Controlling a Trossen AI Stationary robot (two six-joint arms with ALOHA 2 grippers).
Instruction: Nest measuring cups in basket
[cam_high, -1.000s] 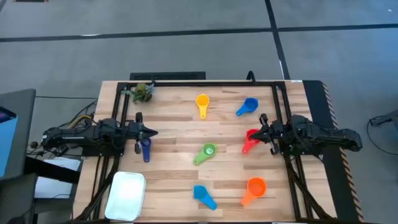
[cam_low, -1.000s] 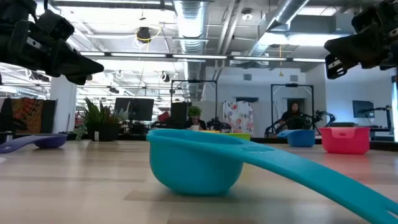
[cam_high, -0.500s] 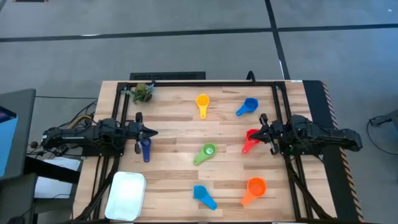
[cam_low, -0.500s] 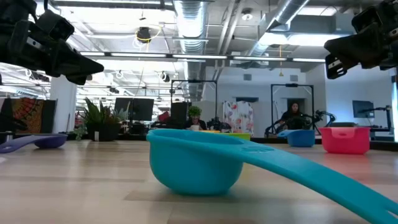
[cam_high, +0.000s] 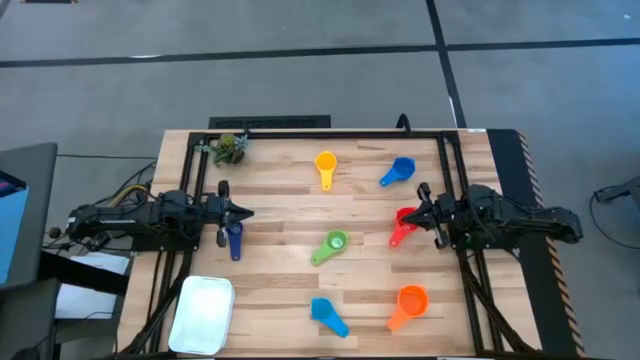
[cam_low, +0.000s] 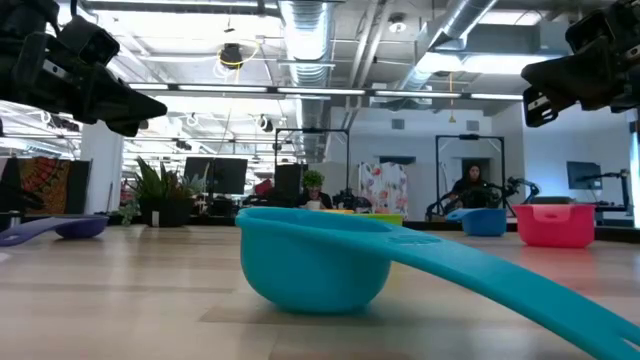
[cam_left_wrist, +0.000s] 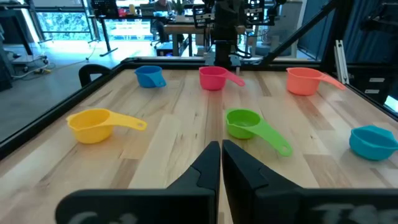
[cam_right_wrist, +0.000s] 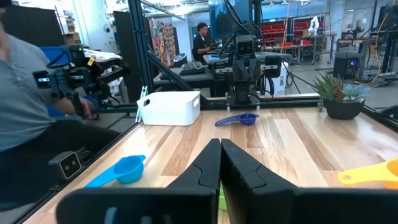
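Several measuring cups lie apart on the wooden table: yellow (cam_high: 325, 165), blue (cam_high: 398, 171), red (cam_high: 403, 225), green (cam_high: 330, 246), light blue (cam_high: 327, 315), orange (cam_high: 408, 303) and dark blue (cam_high: 234, 240). Each rests on its bowl's base, open side up. The white basket (cam_high: 203, 313) sits at the near left corner. My left gripper (cam_high: 245, 212) hangs shut and level at the left side, above the dark blue cup. My right gripper (cam_high: 415, 213) hangs shut and level at the right side, above the red cup. In the wrist views the fingers (cam_left_wrist: 221, 162) (cam_right_wrist: 220, 162) meet with nothing between them.
A small green plant clump (cam_high: 232, 148) stands at the far left corner. A black frame (cam_high: 320, 133) runs along the table's far and side edges. The right wrist view shows a person (cam_right_wrist: 37, 93) beside the table.
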